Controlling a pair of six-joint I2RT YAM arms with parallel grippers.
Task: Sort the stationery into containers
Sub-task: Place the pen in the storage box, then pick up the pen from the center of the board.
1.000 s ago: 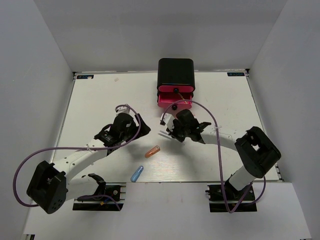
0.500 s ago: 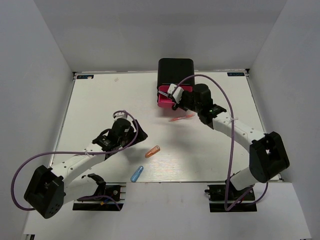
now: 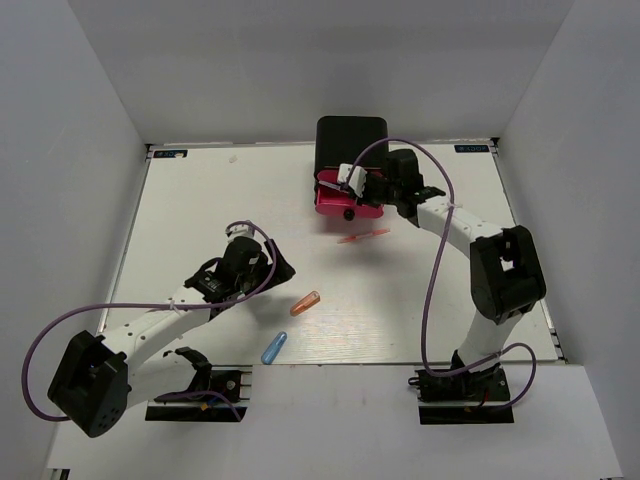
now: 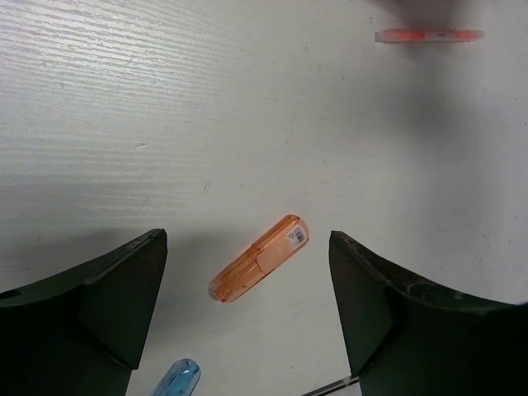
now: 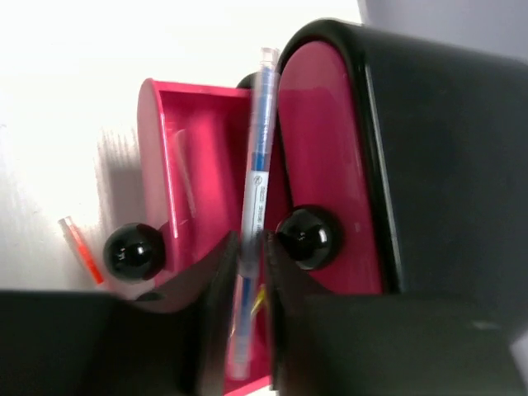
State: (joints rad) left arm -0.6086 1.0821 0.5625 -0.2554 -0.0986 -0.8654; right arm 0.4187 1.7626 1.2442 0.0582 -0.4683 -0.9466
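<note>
The black cabinet [image 3: 352, 147] stands at the back with pink drawers [image 3: 349, 198]; a lower drawer [image 5: 183, 194] is pulled open. My right gripper [image 3: 356, 184] is slightly open around a light-blue pen [image 5: 258, 169] and holds it over the open drawer [image 5: 249, 257]. A yellow item [image 5: 261, 300] lies in that drawer. A pink-orange pen [image 3: 363, 237] lies on the table in front of the drawers. An orange capsule [image 3: 305, 303] and a blue capsule [image 3: 274, 347] lie towards the table's front edge. My left gripper [image 3: 272, 262] is open above the orange capsule [image 4: 259, 269], which lies on the table beyond its fingers [image 4: 107, 305].
The white table [image 3: 200, 200] is walled by grey panels on three sides. The blue capsule's tip [image 4: 175, 378] shows at the bottom of the left wrist view, and the pink-orange pen [image 4: 429, 35] at its top. Black drawer knobs [image 5: 307, 238] face forward.
My right gripper has moved from mid-table back to the drawers with the light-blue pen in it. The pink-orange pen now shows on the table. My left gripper drew back slightly.
</note>
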